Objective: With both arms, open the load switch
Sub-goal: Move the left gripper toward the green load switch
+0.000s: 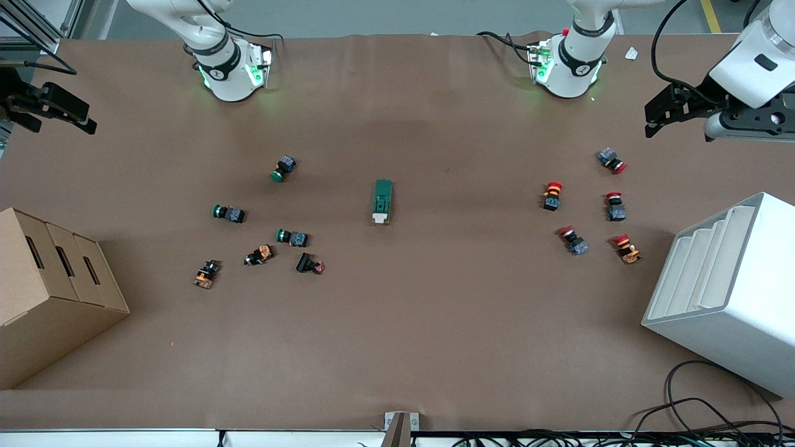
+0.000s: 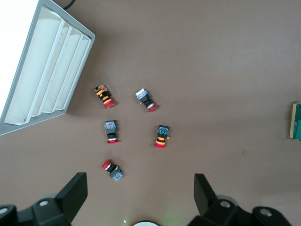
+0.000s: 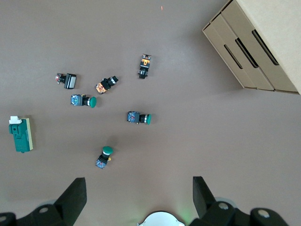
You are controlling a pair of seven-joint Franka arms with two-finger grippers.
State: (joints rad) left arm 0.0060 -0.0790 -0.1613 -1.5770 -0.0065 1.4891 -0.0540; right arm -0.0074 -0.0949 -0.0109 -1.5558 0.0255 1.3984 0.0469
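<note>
— Mid-bench, well clear of every edge: load switch [image 1: 382,200] lying flat, cream lever end toward the front edge. How will it handle?

— Light, rigid, likely to skid on the brown paper cover [image 1: 397,335] (my guess). One arm pins the green body, the other takes the lever.

— Grippers?

— Left gripper [image 1: 667,112] over the bench's left-arm end, right gripper [image 1: 46,108] over the other end; both with jaws apart, waiting. Push buttons scattered either side; cables past the front edge.

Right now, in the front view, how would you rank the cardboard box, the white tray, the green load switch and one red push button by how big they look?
1. white tray, though it and the cardboard box look alike and both are cut off.
2. load switch
3. red push button
</note>
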